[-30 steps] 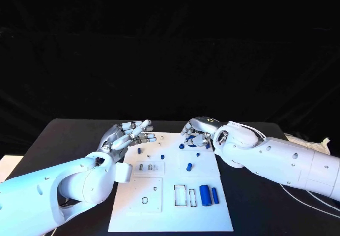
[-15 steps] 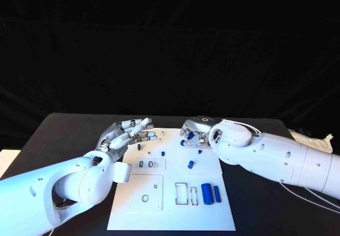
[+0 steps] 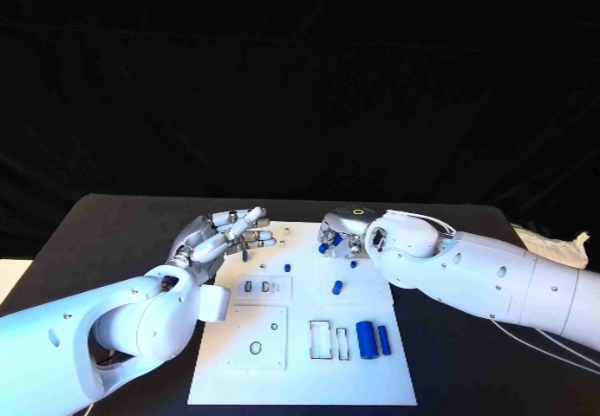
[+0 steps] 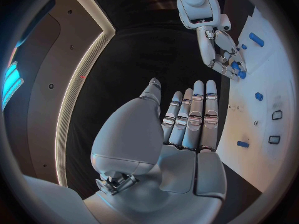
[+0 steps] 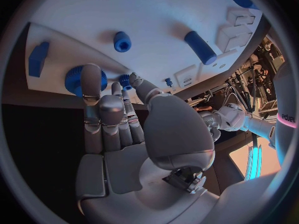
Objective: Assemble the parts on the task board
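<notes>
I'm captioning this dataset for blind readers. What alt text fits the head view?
Two white robot arms reach over a white task board on a black table. The right hand curls its fingers over small blue parts at the board's far edge, while the left hand hovers with fingers extended, holding nothing. More blue pieces lie nearer the robot.
</notes>
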### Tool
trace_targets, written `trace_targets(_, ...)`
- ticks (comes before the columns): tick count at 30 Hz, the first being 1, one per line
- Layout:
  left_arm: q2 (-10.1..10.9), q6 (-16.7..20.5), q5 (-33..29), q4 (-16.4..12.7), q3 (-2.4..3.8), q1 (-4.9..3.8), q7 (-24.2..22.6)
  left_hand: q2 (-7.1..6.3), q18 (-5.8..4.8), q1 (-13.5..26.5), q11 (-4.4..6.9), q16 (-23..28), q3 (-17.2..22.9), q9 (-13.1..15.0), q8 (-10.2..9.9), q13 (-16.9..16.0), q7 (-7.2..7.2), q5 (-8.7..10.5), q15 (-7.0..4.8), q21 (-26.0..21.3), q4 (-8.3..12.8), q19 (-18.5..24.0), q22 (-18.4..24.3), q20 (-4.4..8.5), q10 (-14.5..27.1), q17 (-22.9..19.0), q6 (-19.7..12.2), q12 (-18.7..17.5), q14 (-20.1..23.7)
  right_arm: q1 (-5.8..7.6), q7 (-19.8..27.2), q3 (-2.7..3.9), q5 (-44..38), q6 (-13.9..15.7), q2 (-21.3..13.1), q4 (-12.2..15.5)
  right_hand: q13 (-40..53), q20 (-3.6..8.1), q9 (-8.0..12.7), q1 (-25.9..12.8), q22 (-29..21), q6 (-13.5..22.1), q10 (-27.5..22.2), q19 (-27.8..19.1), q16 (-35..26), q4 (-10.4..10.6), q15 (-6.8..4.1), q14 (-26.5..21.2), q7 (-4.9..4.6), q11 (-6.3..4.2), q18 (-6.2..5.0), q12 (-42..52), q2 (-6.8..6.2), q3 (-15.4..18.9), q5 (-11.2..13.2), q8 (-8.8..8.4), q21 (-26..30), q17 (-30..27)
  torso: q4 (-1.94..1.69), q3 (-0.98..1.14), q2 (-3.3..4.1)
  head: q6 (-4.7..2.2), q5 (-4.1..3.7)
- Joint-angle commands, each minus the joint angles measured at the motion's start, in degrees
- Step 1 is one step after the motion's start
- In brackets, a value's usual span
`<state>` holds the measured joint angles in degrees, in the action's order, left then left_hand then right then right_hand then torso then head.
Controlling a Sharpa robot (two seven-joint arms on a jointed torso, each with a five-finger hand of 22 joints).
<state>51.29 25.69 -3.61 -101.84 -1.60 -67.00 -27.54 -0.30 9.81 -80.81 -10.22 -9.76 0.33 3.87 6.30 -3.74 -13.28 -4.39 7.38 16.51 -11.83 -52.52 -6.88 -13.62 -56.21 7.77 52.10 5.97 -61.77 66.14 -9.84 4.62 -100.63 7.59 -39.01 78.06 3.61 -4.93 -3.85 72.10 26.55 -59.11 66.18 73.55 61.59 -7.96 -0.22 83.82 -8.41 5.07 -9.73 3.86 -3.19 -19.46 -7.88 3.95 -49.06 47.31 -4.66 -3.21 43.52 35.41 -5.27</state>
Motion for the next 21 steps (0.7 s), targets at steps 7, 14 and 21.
trace_targets(7, 0.05, -1.09, -0.23, -0.21, 0.06, -0.09, 0.03, 0.73, 0.67, -0.1, -0.15, 0.4, -0.13, -0.13, -0.52, 0.11, 0.07, 0.15, 0.2, -0.47, 0.5, -0.35, 0.15, -0.18, -0.33, 0.09, 0.35, -0.27, -0.33, 0.03, -0.48, 0.02, -1.74, -1.24, 0.41, -0.33, 0.11, 0.07, -0.23, 0.84, 3.58, -1.6, 1.71, 0.08, 2.63, 1.19, -0.19, 2.05, 0.61, -0.64, 0.27, -0.14, 0.72, -1.72, 1.13, 0.21, -3.24, 2.72, -0.23, -0.15, 0.65, 0.22, -0.18)
trace_targets(14, 0.02, -1.06, -0.26, -0.14, 0.06, -0.09, 0.24, 0.82, 0.66, -0.17, -0.2, 0.57, -0.11, -0.15, -0.66, 0.12, 0.0, 0.15, 0.23, -0.57, 0.66, -0.34, 0.23, -0.2, -0.29, 0.13, 0.3, -0.43, -0.32, 0.03, 0.27, 0.02, -1.4, 1.22, 0.51, -0.44, 0.49, 0.43, -0.9, 1.89, 12.11, -5.03, 5.59, 2.09, 6.65, 2.35, -1.03, 2.51, 1.47, -1.69, 1.39, 0.44, 2.23, -4.57, 3.2, 1.33, -9.82, 7.32, -0.2, -0.17, 0.93, 0.36, -0.27)
trace_targets(21, 0.01, -0.95, -0.27, 0.02, 0.06, -0.09, 0.47, 0.78, 0.65, -0.17, -0.34, 0.86, -0.22, -0.18, -0.95, 0.13, -0.18, 0.17, 0.32, -0.75, 0.93, -0.35, 0.38, -0.25, -0.15, 0.19, 0.15, -0.75, -0.3, 0.03, 0.07, 0.03, 0.51, 7.54, 0.41, 0.36, 0.64, 0.7, -1.57, 1.33, 15.49, -6.88, 8.0, 2.58, 8.19, 4.05, -1.59, 2.33, 1.97, -2.33, 1.79, 0.27, 2.34, -5.41, 4.15, 1.8, -12.71, 8.7, -0.34, -0.15, 1.13, 0.1, -0.44)
